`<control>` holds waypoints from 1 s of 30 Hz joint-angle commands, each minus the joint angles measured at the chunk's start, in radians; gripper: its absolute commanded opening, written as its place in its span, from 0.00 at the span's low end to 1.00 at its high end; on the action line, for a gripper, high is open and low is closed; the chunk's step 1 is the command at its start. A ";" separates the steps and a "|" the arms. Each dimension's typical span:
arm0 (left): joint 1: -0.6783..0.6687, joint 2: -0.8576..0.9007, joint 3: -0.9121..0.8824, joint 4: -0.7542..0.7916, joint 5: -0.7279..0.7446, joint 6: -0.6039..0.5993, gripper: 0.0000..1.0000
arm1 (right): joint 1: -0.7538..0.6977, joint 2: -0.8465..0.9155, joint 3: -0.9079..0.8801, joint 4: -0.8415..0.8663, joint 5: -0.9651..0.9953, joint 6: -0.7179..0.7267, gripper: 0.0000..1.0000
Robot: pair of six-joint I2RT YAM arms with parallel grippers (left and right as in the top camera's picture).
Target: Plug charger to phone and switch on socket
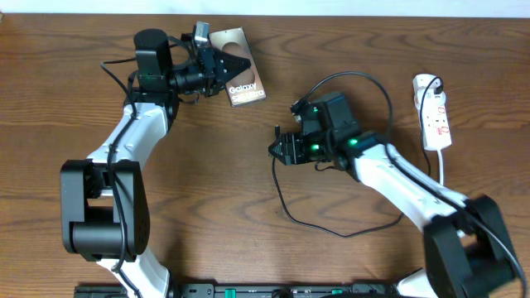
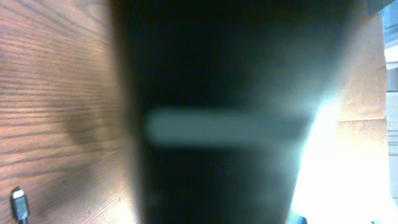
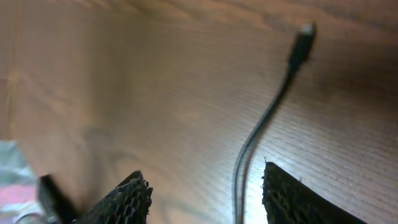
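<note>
Most of the left wrist view is lost. A dark blurred mass close to the lens fills its centre, so we cannot make out the left gripper [image 1: 240, 65] there. Overhead, that gripper is fully closed and lies across the phone [image 1: 244, 89] from its left side. We cannot tell whether it pinches the phone or only rests on it. The phone's white "Galaxy" lettering is readable.

The right wrist and overhead views show the right gripper [image 3: 203, 171] plainly. Its jaws are about half apart and hold nothing. The charger [image 3: 252, 143] lies on the worktop [image 3: 124, 74] between them, not pinched. The charger's plug tip lies apart from the phone, on its right and nearer side. The left wrist view catches that tip in its lower left corner.

The socket [image 1: 436, 114] sits far right of the phone with a black plug inserted; its switch positions are too small to read. The right arm covers part of the charger's run
</note>
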 commanded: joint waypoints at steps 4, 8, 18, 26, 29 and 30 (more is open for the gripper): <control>0.007 -0.023 0.011 -0.018 0.098 0.054 0.07 | 0.011 0.138 0.015 0.109 0.079 0.117 0.55; 0.007 -0.023 0.011 -0.021 0.116 0.057 0.07 | 0.011 0.204 0.014 0.136 0.079 0.163 0.52; 0.007 -0.023 0.010 -0.021 0.116 0.057 0.07 | 0.011 0.347 0.014 0.166 0.069 0.341 0.39; 0.007 -0.023 0.010 -0.020 0.116 0.057 0.07 | 0.008 0.403 0.013 0.189 0.023 0.347 0.23; 0.007 -0.023 0.010 -0.020 0.116 0.057 0.07 | -0.004 0.403 0.013 0.200 0.023 0.347 0.17; 0.007 -0.023 0.010 -0.020 0.116 0.057 0.07 | -0.008 0.403 0.013 0.200 0.023 0.346 0.13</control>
